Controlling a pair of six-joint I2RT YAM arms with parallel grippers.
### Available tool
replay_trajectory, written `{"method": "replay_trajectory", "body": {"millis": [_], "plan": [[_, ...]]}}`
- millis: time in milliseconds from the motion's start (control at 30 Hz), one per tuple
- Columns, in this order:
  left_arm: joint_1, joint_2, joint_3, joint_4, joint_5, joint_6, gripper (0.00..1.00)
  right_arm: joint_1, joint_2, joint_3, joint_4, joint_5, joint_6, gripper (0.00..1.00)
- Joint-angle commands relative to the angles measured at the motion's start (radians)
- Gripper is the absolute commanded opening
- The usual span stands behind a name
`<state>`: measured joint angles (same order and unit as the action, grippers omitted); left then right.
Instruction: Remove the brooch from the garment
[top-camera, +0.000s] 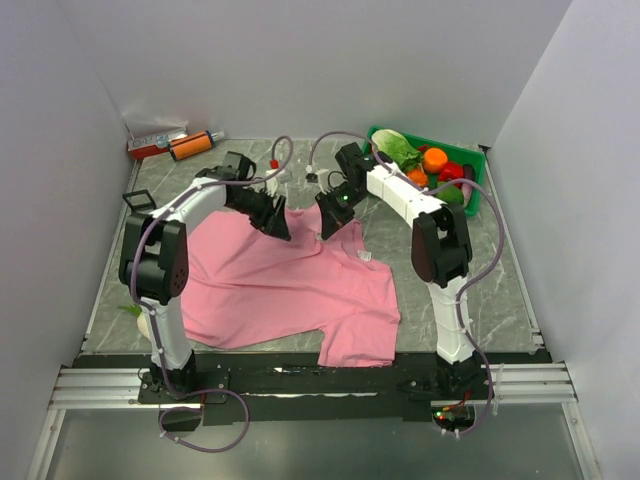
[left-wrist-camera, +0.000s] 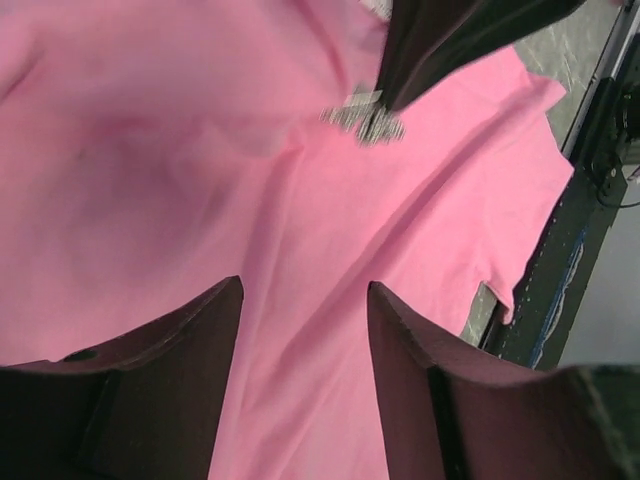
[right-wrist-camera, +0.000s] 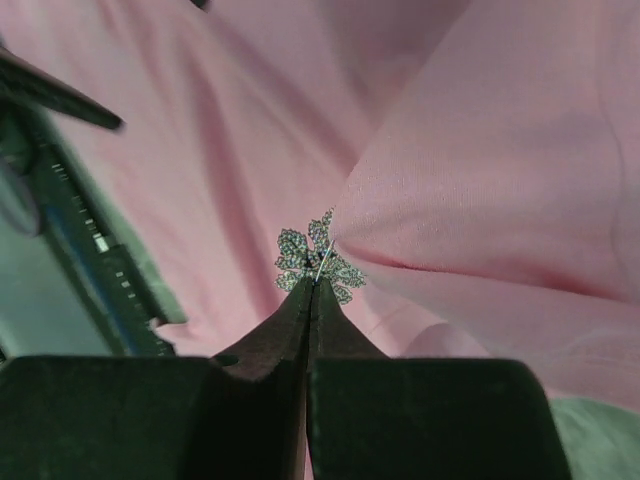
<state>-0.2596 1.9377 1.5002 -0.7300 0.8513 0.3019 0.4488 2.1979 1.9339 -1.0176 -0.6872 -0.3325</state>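
Right gripper (right-wrist-camera: 315, 287) pinches brooch (right-wrist-camera: 318, 266) on pink T-shirt (top-camera: 290, 290)

Its 2 fingers are pressed together on the lower edge of the silvery, leaf-shaped brooch. The pink cloth rises in a fold that comes to a point right at the brooch. Just beside it, the left gripper (left-wrist-camera: 305, 300) hangs over the shirt with its 2 fingers spread, nothing between them. The T-shirt lies on the grey table (top-camera: 500, 280), its far edge lifted between both grippers.

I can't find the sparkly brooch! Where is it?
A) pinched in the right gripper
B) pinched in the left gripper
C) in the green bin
A: the tips of the right gripper are shut on the brooch, right against the pink shirt.
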Motion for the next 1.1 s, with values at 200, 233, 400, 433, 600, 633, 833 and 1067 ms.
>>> {"method": "replay_trajectory", "body": {"millis": [200,233,400,433,600,633,833,1067], "plan": [[-0.053,-0.198,-0.221,0.322,0.048,0.268,0.49,-0.093,0.077,0.017,-0.144,-0.347,-0.016,0.0],[-0.065,-0.21,-0.25,0.348,0.026,0.285,0.48,-0.101,0.079,0.013,-0.147,-0.374,-0.014,0.0],[-0.141,-0.307,-0.342,0.504,-0.099,0.455,0.5,-0.124,0.109,0.014,-0.211,-0.451,-0.036,0.0],[-0.17,-0.316,-0.365,0.521,-0.122,0.486,0.53,-0.124,0.111,0.01,-0.211,-0.454,-0.033,0.0],[-0.237,-0.293,-0.338,0.517,-0.138,0.676,0.54,-0.124,0.117,-0.012,-0.199,-0.488,-0.013,0.0],[-0.25,-0.283,-0.316,0.518,-0.141,0.687,0.53,-0.124,0.117,-0.012,-0.196,-0.488,-0.01,0.0],[-0.273,-0.224,-0.239,0.485,-0.13,0.753,0.52,-0.122,0.112,-0.033,-0.199,-0.495,-0.007,0.0],[-0.286,-0.189,-0.207,0.39,-0.098,0.818,0.42,-0.124,0.115,-0.033,-0.202,-0.495,-0.008,0.0]]}}
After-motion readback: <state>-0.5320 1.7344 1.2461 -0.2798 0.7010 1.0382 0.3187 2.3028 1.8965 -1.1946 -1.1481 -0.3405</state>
